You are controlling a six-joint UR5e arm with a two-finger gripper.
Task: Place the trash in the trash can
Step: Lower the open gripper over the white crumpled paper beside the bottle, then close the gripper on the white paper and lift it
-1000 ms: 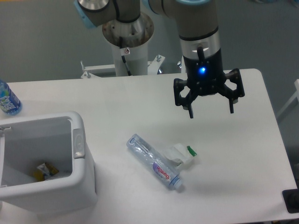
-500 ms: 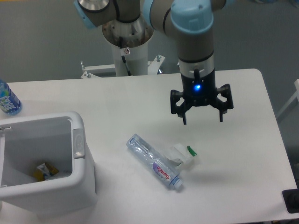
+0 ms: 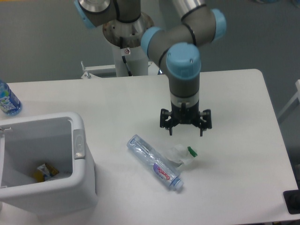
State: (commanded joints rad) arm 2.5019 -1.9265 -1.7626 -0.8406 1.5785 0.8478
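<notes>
A clear plastic bottle [image 3: 154,162] with a purple-white label and pale blue cap lies on its side on the white table. A crumpled white wrapper [image 3: 181,154] with a green piece lies against its right side. My gripper [image 3: 185,133] is open and empty, its fingers pointing down, well above and behind the wrapper. The white trash can [image 3: 45,161] stands at the front left, well to the left of the gripper, with a yellow scrap inside.
A blue-labelled bottle [image 3: 7,100] stands at the table's far left edge behind the trash can. The robot's base column [image 3: 129,42] rises behind the table. A dark object [image 3: 292,201] sits at the front right corner.
My gripper has moved down and to the left, from high over the table's right part to lower above the table, behind the wrapper. It stays open. The bottle and wrapper have not moved.
</notes>
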